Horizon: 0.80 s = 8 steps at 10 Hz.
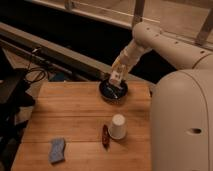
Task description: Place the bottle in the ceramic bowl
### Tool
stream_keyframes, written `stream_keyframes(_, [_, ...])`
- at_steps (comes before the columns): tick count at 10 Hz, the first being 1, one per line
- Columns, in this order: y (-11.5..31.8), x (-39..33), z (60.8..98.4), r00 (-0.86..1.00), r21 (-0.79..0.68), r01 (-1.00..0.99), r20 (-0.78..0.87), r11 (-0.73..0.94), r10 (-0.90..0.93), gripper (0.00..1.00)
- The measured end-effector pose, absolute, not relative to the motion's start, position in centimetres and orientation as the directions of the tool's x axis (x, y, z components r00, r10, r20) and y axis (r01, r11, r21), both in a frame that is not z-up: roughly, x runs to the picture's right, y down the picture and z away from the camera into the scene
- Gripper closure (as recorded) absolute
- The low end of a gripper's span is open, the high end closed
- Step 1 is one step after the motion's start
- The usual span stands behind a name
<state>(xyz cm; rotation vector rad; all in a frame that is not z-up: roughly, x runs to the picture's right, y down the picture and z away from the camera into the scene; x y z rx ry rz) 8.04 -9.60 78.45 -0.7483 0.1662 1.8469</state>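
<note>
Black and glossy, the ceramic bowl sits at the far edge of the wooden table, and I hang my gripper straight over its middle so a drop lands inside the rim. The bottle appears as a pale shape at my gripper, just above the bowl and roughly upright. I cannot tell whether my gripper is clamped on it or open. The white cup, the dark-red object and the blue sponge lie nearer, well apart from the bowl.
</note>
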Motion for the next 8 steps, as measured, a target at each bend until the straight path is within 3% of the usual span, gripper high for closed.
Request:
stream_keyframes(4, [-7.2,7.0,83.0,-0.206,-0.245,-0.87,-0.608,-0.427,0.767,0.99])
stream_keyframes(8, [-6.6,7.2,84.9,-0.199,-0.271,-0.854,-0.619,-0.445,0.76,0.99])
